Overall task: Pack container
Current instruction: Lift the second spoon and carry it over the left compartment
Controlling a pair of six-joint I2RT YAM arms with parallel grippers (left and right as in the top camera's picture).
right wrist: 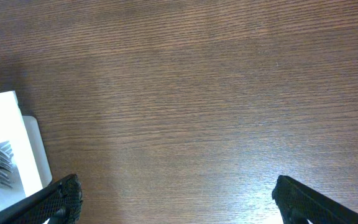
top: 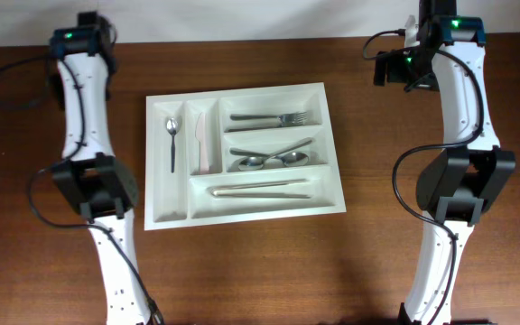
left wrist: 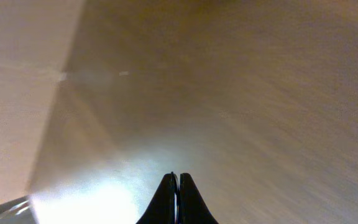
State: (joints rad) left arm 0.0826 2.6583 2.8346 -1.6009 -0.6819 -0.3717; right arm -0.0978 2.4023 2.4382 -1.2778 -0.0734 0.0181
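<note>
Container (top: pixel 242 218): white five-compartment tray, flat at the middle of the table (top: pixel 377 271), between the two arms and touched by neither.
Narrow slots: small spoon (top: pixel 171 141) in the outer one, pale knife (top: pixel 201 144) in the one beside it.
Wide slots: forks (top: pixel 273 118) in the far one, spoons (top: pixel 273 160) crossed in the middle one, long metal pieces (top: pixel 260 190) in the near one, probably knives.
Loose cutlery: none seen on the wood in any view.
Left gripper (left wrist: pixel 178 186): fingers pressed together, a thin piece of cutlery between them, over bare table well apart from the tray.
Right gripper (right wrist: pixel 176 202): jaws spread wide and empty, just beside the tray's far corner, fork tines visible at the frame's left edge.
Step in hand: carrying a picked-up piece to the tray, where every compartment holds something.
Next move: put the held piece into the tray. Failing that, the arms need only keep off the tray.
</note>
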